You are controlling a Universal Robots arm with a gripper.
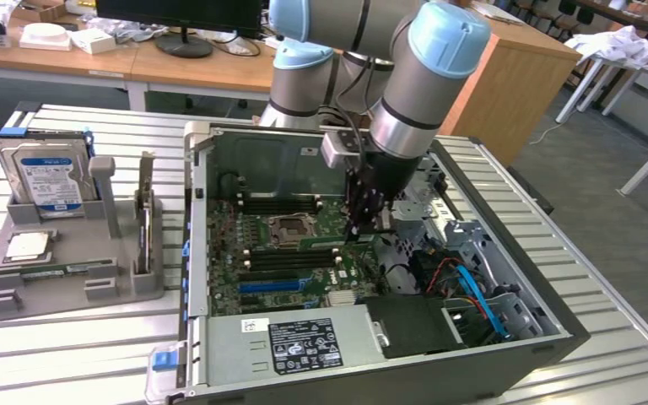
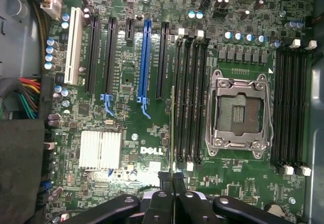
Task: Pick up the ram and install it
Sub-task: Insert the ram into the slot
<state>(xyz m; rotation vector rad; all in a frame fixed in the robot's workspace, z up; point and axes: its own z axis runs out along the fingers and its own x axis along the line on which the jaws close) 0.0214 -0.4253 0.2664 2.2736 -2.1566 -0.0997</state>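
Item: ram (image 2: 173, 133), green board seen edge-on, clamped between the fingertips of the hand (image 2: 172, 177); hand clenched on the ram inside the open computer case (image 1: 549, 329), which is laid flat on the slatted bench (image 1: 77, 354), from its middle toward the exterior view's right edge; ram held over the motherboard (image 2: 152, 41), lined up along the outermost of the black memory slots (image 2: 195, 97) beside the empty processor socket (image 2: 238, 113); whether it is seated cannot be told; grey holder (image 1: 65, 287) with upright hard drive (image 1: 48, 181) placed near the bench edge on the exterior view's left.
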